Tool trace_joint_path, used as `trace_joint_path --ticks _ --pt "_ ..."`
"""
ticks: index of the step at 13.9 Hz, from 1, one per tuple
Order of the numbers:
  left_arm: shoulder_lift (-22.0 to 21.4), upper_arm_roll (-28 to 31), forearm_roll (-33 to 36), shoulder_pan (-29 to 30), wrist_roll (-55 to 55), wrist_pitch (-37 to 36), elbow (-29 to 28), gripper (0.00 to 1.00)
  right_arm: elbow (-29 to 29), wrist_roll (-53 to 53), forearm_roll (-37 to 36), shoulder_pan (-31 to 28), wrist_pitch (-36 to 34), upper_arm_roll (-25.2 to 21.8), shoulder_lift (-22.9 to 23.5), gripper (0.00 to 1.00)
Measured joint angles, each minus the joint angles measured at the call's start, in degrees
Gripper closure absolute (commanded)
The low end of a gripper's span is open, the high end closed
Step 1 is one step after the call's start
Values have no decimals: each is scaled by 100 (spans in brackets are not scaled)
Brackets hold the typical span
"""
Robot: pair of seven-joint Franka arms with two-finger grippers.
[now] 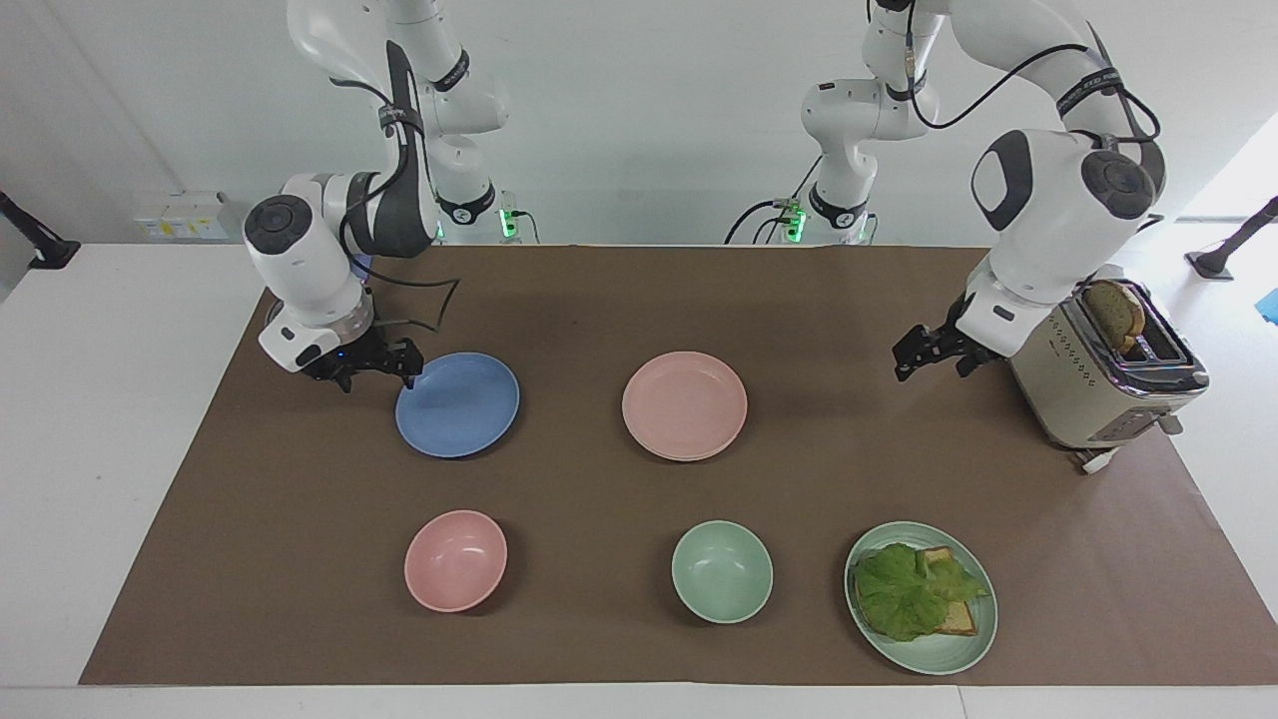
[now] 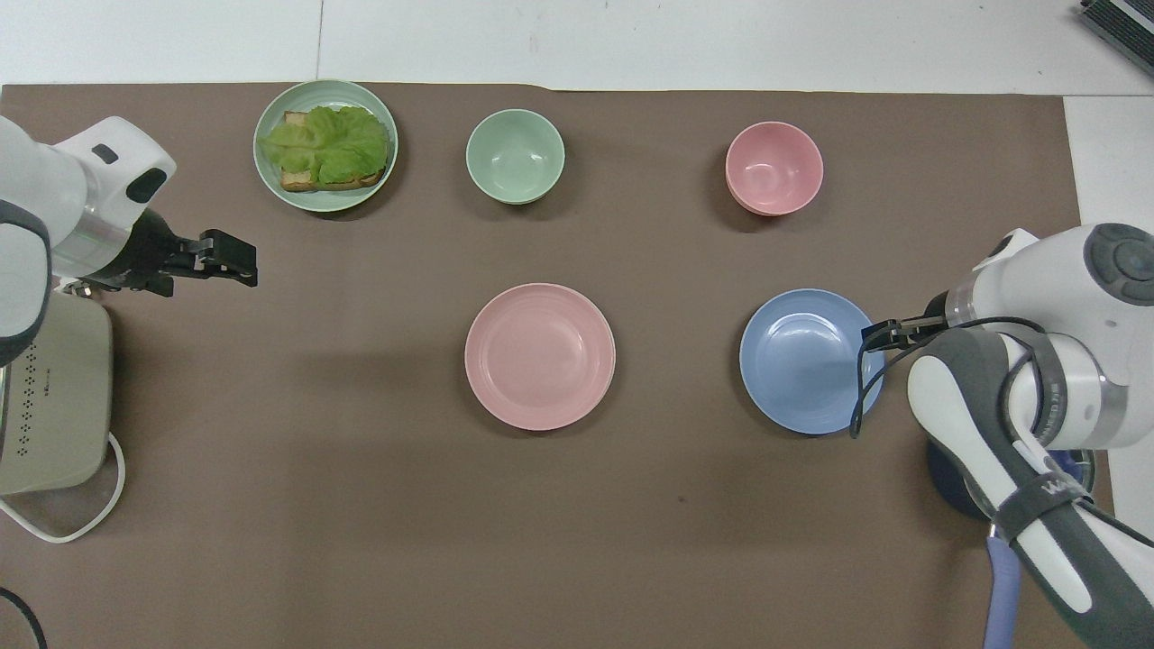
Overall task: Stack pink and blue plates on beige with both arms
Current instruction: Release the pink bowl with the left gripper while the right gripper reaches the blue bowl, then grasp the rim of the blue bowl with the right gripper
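The pink plate [image 1: 685, 404] [image 2: 540, 356] lies in the middle of the brown mat. The blue plate [image 1: 457, 403] [image 2: 807, 361] lies beside it, toward the right arm's end. The beige plate shows in neither view. My right gripper [image 1: 377, 379] [image 2: 879, 335] is open in the air above the blue plate's rim, on the side toward the right arm's end. My left gripper [image 1: 929, 355] [image 2: 236, 266] hangs open and empty in the air over bare mat beside the toaster.
A beige toaster [image 1: 1098, 369] [image 2: 54, 397] with bread stands at the left arm's end. Farthest from the robots stand a green plate [image 1: 958, 659] with lettuce and toast, a green bowl [image 1: 722, 571] and a pink bowl [image 1: 455, 559]. A dark pot [image 2: 947, 460] sits under the right arm.
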Motion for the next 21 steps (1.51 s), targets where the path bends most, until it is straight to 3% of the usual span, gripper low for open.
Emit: trace_joint_path --ticks 5,9,11,12,15,17,21 --pt "-66 1 418 94 138 -670 556 0 -308 -287 358 -22 466 0 192 0" --pt "-373 53 427 254 355 -1054 630 0 -386 -571 639 -56 692 -27 447 1" --pt "-538 65 427 368 423 -1146 616 0 -386 -696 659 -135 694 -33 449 38" --pt "-599 67 427 411 474 -1164 611 0 -386 -741 664 -161 694 -33 449 52" --pt "-648 71 427 461 512 -1174 605 0 -386 -750 666 -174 694 -32 449 74" --pt "-648 71 427 467 515 -1174 602 0 -385 -750 668 -174 694 -32 448 100" --pt "-648 43 427 467 517 -1173 602 0 -362 -750 700 -172 657 -22 370 100"
